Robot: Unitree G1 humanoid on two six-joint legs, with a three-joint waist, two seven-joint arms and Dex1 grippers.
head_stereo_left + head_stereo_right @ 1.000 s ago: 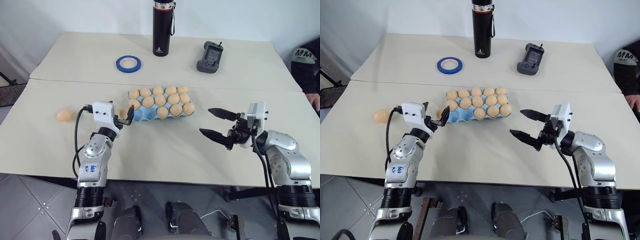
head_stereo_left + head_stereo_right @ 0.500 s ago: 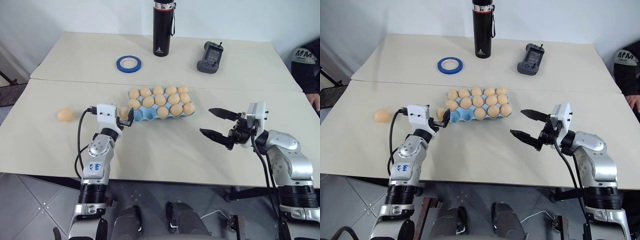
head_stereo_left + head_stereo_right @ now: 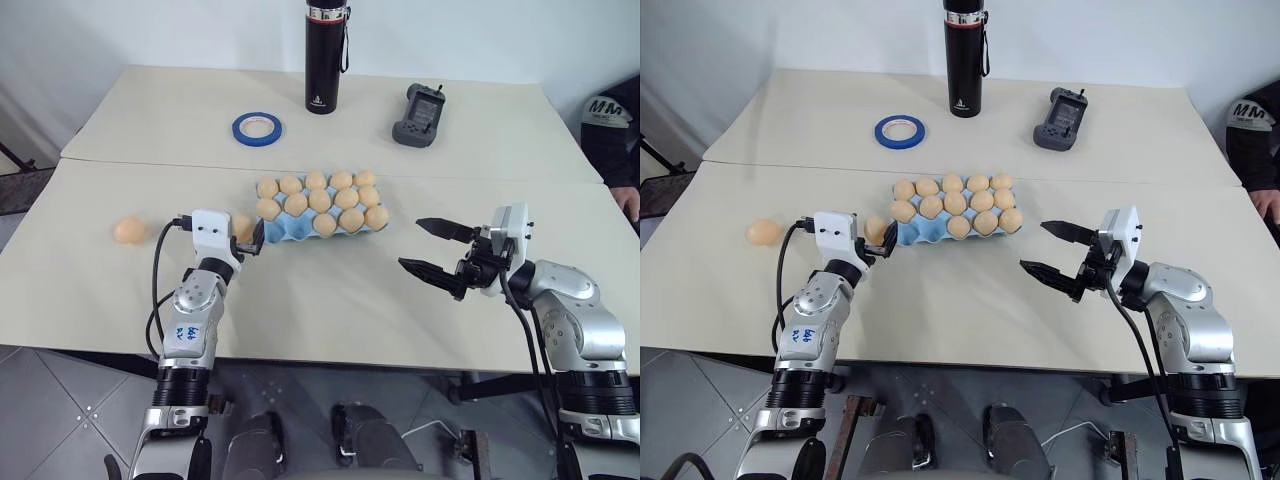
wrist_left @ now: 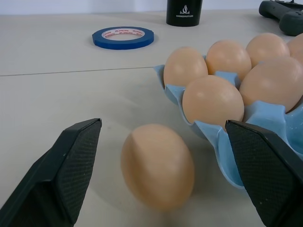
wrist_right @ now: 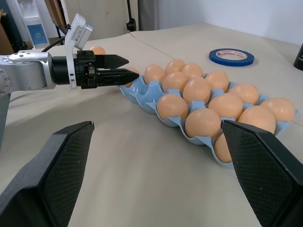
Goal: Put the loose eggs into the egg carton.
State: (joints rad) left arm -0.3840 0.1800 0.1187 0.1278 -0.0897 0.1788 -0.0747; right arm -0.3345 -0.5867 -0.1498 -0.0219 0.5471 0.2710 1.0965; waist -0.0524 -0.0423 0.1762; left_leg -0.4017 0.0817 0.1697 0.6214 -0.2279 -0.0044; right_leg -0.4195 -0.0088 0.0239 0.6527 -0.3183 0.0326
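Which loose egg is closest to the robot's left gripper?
The egg lying between the open left gripper fingers, beside the egg carton; the other egg lies farther left.

Smooth matt eggs [image 4: 157,165], moulded pulp-like egg carton [image 4: 265,118], matt table [image 3: 320,290], glossy bottle [image 3: 325,55].

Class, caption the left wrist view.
Open left gripper around a loose egg lying beside the egg carton.

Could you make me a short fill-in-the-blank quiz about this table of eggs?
1. The egg carton is coloured light ____.
2. The left gripper has its fingers open around a loose ____.
3. The roll of tape lies beside a tall black ____.
4. The right gripper holds ____.

Missing words: blue; egg; bottle; nothing
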